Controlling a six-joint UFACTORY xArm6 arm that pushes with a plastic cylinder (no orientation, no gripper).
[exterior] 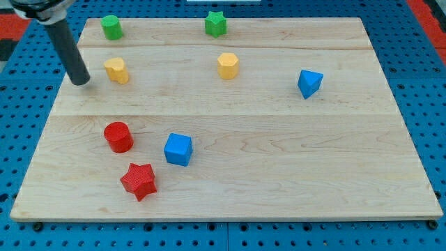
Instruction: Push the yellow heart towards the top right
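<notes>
The yellow heart (117, 70) lies on the wooden board (279, 174) at the upper left. My tip (81, 79) is on the board just left of the heart, with a small gap between them. The dark rod rises from the tip toward the view's top left corner. A yellow hexagonal block (228, 65) sits near the top centre.
A green cylinder (111, 27) is at the top left and a green star (216, 24) at the top centre. A blue block (309, 83) lies at the right. A red cylinder (118, 137), a blue cube (178, 149) and a red star (139, 181) sit at the lower left.
</notes>
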